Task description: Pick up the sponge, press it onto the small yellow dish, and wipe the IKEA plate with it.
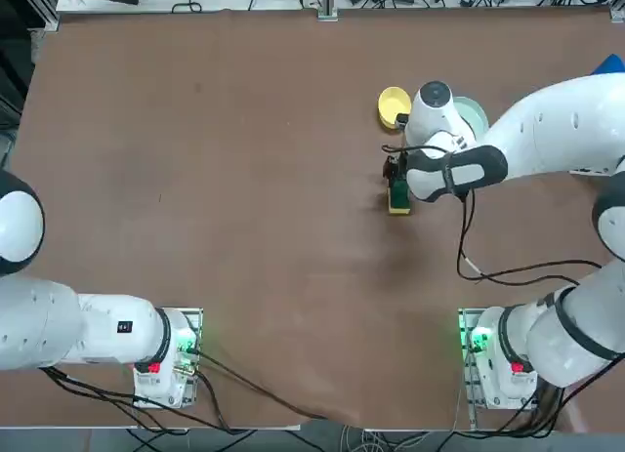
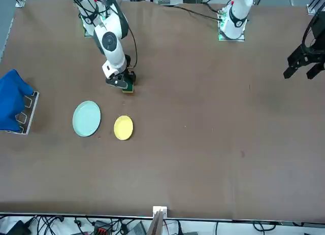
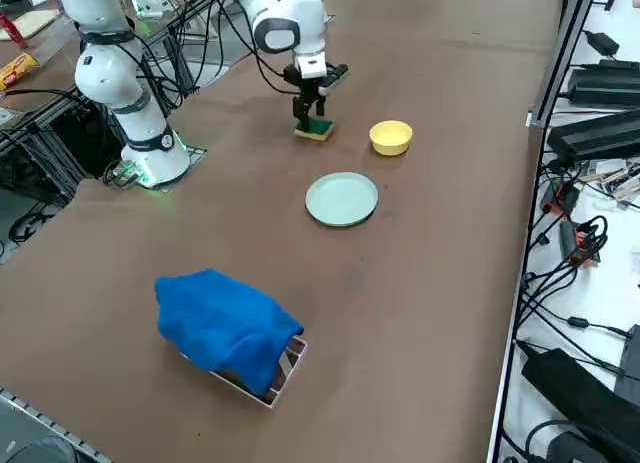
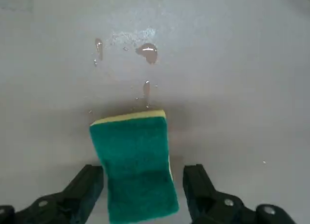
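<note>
Right gripper [image 4: 143, 185] hangs low over the sponge [image 4: 135, 163], fingers [image 4: 85, 187] spread wide, one to each long side, neither touching yet. Sponge lies flat on the bench [image 1: 244, 179], green face up, right of the bench's middle and about midway between the far edge and the robot's.

Risks, judged from here:
- Sponge sits slightly skewed between the fingers. If they close off-square, one pad may meet a corner first and the block could twist or squirt out.
- Foam is soft; a shallow grip on the green top alone may let it peel away when lifted.
- Droplets [image 4: 147, 51] lie on the bench just beyond the sponge; a wet underside could drag or slip.
- Descending too far would jam the fingertips into the bench.

Count, near to far from the robot: one sponge; one small yellow dish [image 1: 393, 106] and one IKEA plate [image 1: 473, 114] side by side just beyond it. A blue cloth [image 3: 222, 325] covers a holder at the bench's right-hand edge.
</note>
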You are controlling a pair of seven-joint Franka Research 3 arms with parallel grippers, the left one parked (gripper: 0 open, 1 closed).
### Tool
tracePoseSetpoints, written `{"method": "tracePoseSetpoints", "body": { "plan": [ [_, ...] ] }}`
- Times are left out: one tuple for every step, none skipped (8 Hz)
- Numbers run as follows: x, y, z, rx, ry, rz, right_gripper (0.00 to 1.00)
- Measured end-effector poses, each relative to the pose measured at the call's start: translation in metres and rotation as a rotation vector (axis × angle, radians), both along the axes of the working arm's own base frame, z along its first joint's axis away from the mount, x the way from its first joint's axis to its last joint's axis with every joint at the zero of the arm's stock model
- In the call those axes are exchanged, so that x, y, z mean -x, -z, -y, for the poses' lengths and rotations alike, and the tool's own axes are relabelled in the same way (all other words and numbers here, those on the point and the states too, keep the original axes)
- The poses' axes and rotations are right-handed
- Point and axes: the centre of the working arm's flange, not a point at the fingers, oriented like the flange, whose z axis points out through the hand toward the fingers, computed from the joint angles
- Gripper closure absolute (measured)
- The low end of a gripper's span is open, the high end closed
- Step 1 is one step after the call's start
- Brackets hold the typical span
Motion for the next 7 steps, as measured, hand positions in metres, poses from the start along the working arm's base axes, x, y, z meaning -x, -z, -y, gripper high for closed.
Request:
{"method": "tracePoseSetpoints", "body": {
  "plan": [
    [0.002,0.002,0.001,-0.005,-0.001,0.006,0.0],
    [0.005,0.006,0.001,-0.008,-0.004,0.009,0.0],
    [0.008,0.01,0.0,-0.008,-0.01,0.008,0.0],
    [0.011,0.012,-0.001,-0.008,-0.015,0.007,0.0],
    [0.012,0.012,-0.003,-0.008,-0.018,0.007,0.0],
    [0.012,0.012,-0.004,-0.009,-0.02,0.008,0.0],
    [0.013,0.012,-0.004,-0.009,-0.021,0.007,0.0]
  ]
}}
